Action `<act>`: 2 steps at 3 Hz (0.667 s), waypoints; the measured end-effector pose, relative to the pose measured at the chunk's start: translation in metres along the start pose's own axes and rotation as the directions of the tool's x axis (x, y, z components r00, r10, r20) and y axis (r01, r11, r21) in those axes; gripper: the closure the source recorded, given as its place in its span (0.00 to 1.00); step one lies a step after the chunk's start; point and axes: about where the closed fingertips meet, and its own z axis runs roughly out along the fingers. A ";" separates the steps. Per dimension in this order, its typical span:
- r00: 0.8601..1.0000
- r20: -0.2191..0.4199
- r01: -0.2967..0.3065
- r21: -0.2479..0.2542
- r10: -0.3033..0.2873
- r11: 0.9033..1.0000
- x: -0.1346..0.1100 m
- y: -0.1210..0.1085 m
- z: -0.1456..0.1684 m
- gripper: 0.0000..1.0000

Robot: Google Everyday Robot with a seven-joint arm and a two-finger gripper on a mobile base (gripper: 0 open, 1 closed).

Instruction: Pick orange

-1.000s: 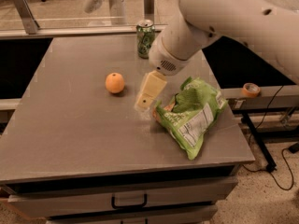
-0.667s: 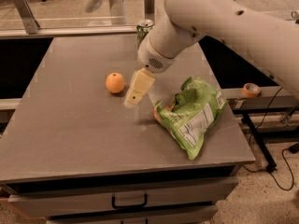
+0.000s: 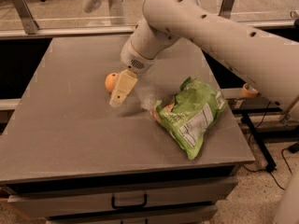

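The orange [image 3: 110,82] is a small round fruit on the grey table [image 3: 70,125], left of centre. My gripper [image 3: 119,93] hangs from the big white arm [image 3: 210,36] and sits right against the orange's right side, partly covering it. Its cream-coloured finger [image 3: 122,87] points down and to the left, with its tip near the table surface just in front of the orange.
A green crinkly chip bag [image 3: 191,113] lies on the table to the right of the gripper. An orange tape roll [image 3: 249,90] sits off the table at the right. A drawer handle [image 3: 128,202] shows below the front edge. A glass rail runs along the back.
The arm has swung left across the table, bringing the gripper from beside the chip bag to right next to the orange. The soda can at the back is now hidden behind the arm.
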 end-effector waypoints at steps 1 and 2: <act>1.000 0.013 0.009 -0.032 -0.009 0.999 -0.005 -0.004 0.018 0.18; 1.000 0.007 0.013 -0.055 -0.013 0.998 -0.004 -0.003 0.028 0.41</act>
